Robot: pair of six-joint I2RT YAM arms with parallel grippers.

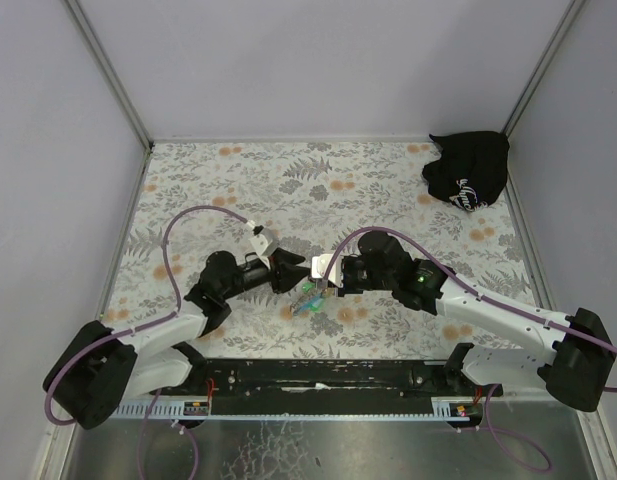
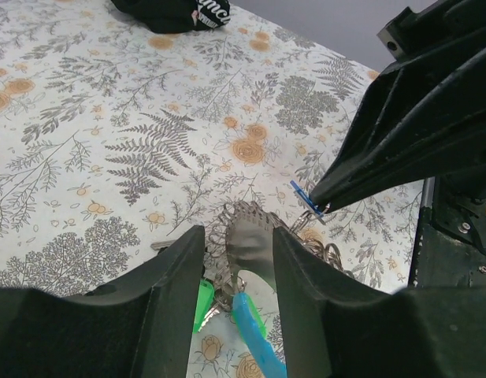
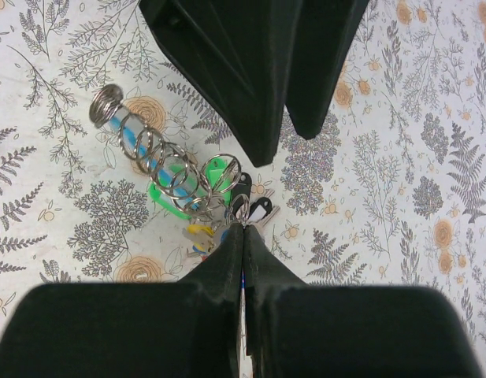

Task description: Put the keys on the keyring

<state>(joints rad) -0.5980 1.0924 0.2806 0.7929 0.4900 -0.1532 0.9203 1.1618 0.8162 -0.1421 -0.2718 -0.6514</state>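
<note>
The keyring (image 1: 310, 300) hangs from my right gripper above mid-table between both arms: a coil of metal rings (image 3: 160, 157), a green piece (image 3: 165, 195) and a light-blue strap (image 2: 254, 335). My right gripper (image 3: 243, 227) is shut, pinching a blue key (image 2: 304, 195) and a small ring at its tips just above the bundle. A yellow key (image 3: 197, 230) rests beside those tips. My left gripper (image 2: 236, 236) faces it from the other side, its jaws apart and empty. From the right wrist the table shows through the gap between the left fingers (image 3: 262, 118).
A black cloth bag (image 1: 468, 170) with white print sits in the far right corner. Two black tags (image 3: 258, 209) lie against the bundle. Grey walls close the flowered table (image 1: 238, 180) on three sides. Both arms' cables arch over the near half.
</note>
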